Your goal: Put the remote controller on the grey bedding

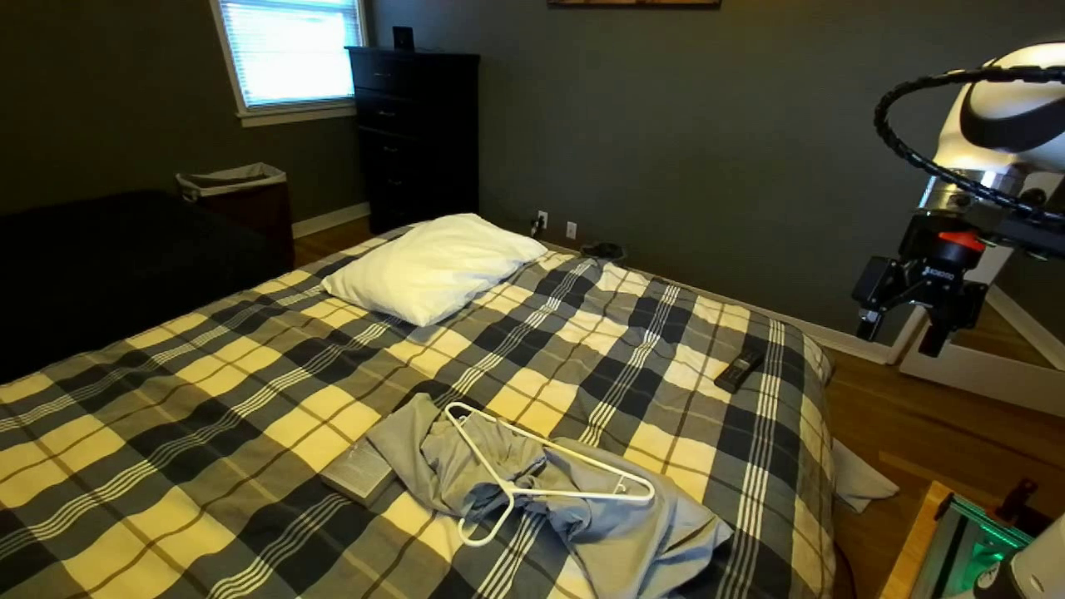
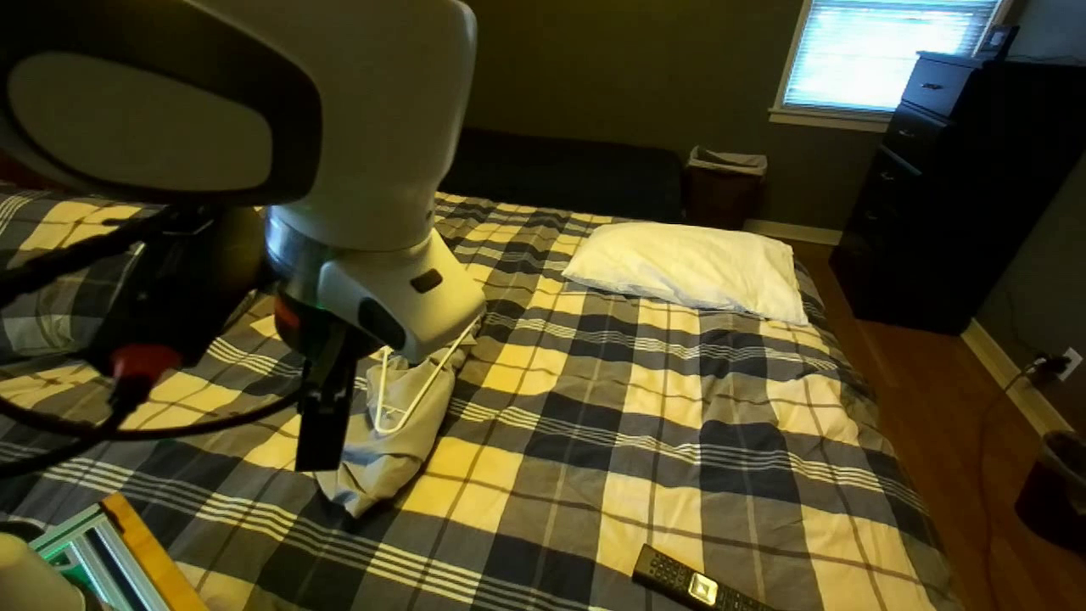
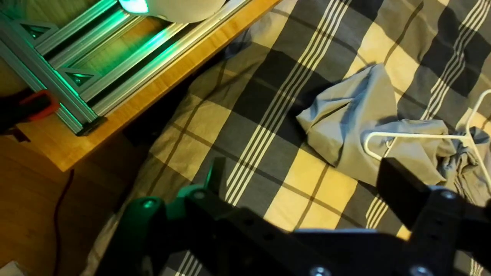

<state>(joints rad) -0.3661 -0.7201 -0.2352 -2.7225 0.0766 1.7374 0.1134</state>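
The remote controller is dark and long. It lies on the plaid bedspread near the bed's edge in both exterior views (image 1: pixel 740 368) (image 2: pixel 679 579) and is out of the wrist view. The grey bedding is a crumpled grey cloth on the bed in both exterior views (image 1: pixel 678 528) (image 2: pixel 382 462), and it also shows in the wrist view (image 3: pixel 349 122). My gripper (image 1: pixel 901 337) is open and empty, raised in the air beside the bed's edge and apart from the remote. Its two fingers stand wide apart in the wrist view (image 3: pixel 307 176).
A white hanger (image 1: pixel 574 494) lies on the grey cloth. A grey box or book (image 1: pixel 359 472) lies beside the cloth, partly covered by it. A white pillow (image 1: pixel 437 266) lies on the plaid bedspread (image 1: pixel 250 358). The robot's wooden base table (image 3: pixel 161 92) stands against the bed.
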